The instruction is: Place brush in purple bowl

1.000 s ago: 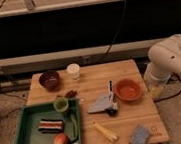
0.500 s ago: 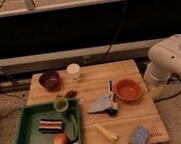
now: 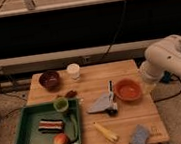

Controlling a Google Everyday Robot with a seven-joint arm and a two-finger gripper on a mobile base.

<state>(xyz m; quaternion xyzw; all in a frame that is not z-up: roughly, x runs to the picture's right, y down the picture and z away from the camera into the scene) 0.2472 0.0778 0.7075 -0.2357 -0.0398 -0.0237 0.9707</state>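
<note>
The brush (image 3: 110,97) is laid on the middle of the wooden tabletop (image 3: 93,82), a short way from the hand (image 3: 147,81), with only the orange bowl (image 3: 127,90) between them; its pale handle is pointed toward the back edge, its dark head toward the front, and a flat grey piece (image 3: 99,105) is seen against its side away from the hand. Farthest from the hand, a green tray (image 3: 19,134) is set at the front corner, and a dark striped item (image 3: 52,125) and a red-orange fruit (image 3: 60,140) are held in it. The purple bowl (image 3: 50,80) is found behind the tray, well apart from the hand and from the brush, and nothing is seen inside it. A small green cup (image 3: 61,105) is placed at the tray's back corner nearest the hand, and a white cup (image 3: 74,71) stands just beside the purple bowl on the hand's side. A yellow stick-shaped item (image 3: 106,132) is laid in front of the brush. A grey-blue sponge (image 3: 140,137) is placed at the front edge, in front of the hand. The hand is carried at the lower end of the white arm (image 3: 170,57), by the tabletop's edge, just beside the orange bowl; whether it is open or closed cannot be told, and no object is seen in it.
</note>
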